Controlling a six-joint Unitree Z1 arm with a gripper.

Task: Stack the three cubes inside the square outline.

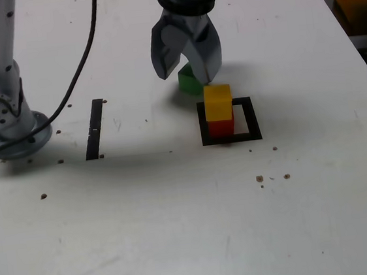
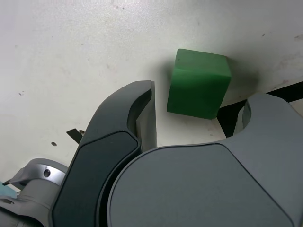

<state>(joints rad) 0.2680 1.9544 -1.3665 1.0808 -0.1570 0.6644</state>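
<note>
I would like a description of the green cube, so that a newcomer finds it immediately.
On the white table, find the black square outline below the open gripper. The green cube sits just outside its far left corner in the exterior view. Unlike the yellow cube and red cube, it is unstacked.

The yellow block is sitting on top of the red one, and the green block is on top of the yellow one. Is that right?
Not quite: the green block isn't on the yellow one. The exterior view shows it on the table. Yellow does sit on red.
</note>
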